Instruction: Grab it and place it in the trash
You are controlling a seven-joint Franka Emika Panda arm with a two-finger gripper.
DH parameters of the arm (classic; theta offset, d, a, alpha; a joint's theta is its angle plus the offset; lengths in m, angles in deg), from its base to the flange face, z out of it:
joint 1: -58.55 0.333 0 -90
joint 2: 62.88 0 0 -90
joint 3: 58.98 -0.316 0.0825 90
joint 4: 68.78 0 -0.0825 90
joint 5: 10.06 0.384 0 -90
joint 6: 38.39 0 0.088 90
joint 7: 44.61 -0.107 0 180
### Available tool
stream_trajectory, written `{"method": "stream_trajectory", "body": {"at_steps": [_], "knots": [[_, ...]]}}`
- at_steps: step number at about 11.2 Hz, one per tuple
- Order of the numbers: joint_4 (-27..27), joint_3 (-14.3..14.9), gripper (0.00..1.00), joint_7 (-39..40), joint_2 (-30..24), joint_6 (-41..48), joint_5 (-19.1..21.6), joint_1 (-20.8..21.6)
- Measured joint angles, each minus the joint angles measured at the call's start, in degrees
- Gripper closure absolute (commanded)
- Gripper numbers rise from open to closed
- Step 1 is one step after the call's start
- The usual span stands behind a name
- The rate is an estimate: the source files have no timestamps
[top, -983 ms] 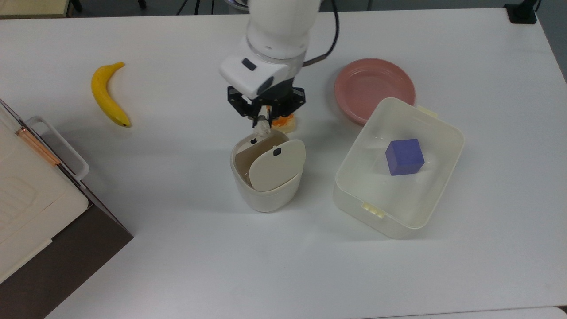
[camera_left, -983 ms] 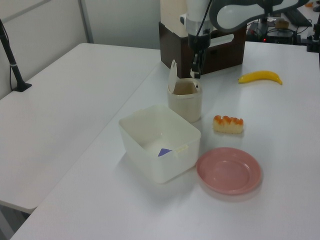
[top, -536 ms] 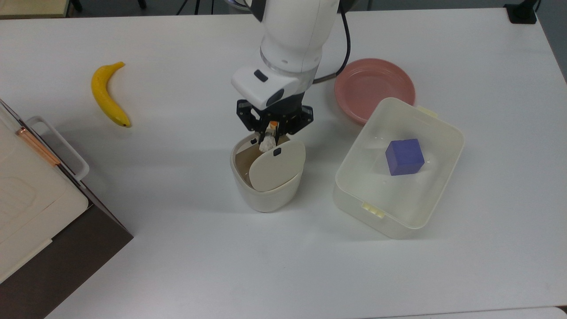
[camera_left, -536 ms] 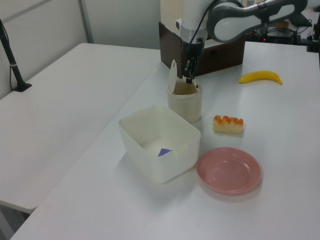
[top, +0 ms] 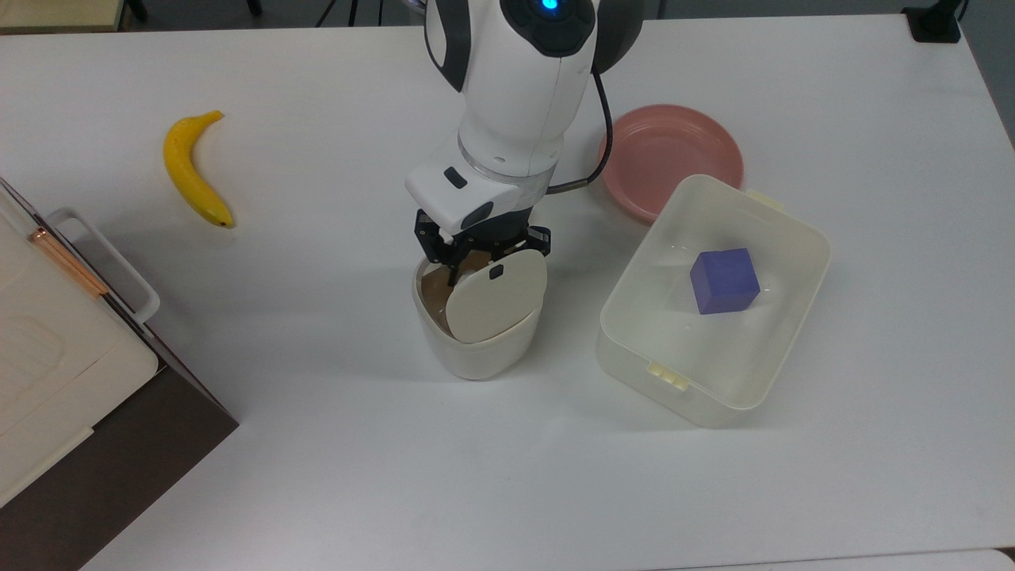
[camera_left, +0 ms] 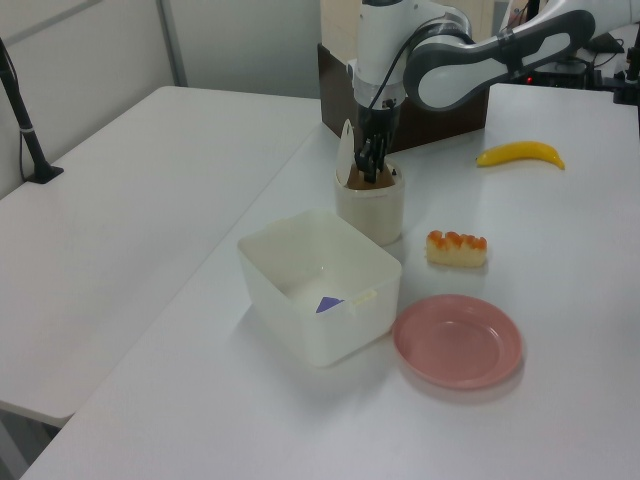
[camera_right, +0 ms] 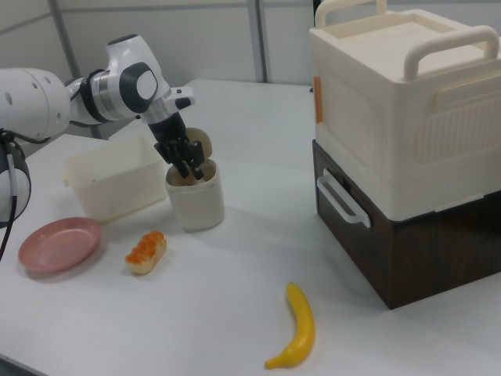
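Centre frame: I see the gripper dipped into the trash beside its tilted lid; it is partly open. Paper wad hidden from me.

The table has a smooth, matt white top. The trash is cream plastic with a soft sheen, its lid matt. The rectangular container is translucent, glossy plastic. The pink plate looks smooth. The arm's shell is glossy white plastic, the end effector matt black.
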Motion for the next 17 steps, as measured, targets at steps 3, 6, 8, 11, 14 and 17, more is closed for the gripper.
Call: {"method": "stream_trajectory", "body": {"at_steps": [3,6,8,11,14,17], "knots": [[-0.03,0.04,0.0,-0.52,0.0,0.0,0.0,-0.04],[-0.58,0.11,0.0,-0.64,-0.66,0.0,-0.01,-0.09],[-1.14,0.14,0.0,-0.75,-3.13,2.41,0.0,-0.56],[-1.29,0.26,0.0,-0.94,-9.03,7.55,2.38,-3.42],[-1.29,0.38,0.0,1.49,-14.67,13.49,5.42,-6.41],[-1.28,2.4,0.0,7.77,-20.92,23.19,9.22,-8.75]]}}
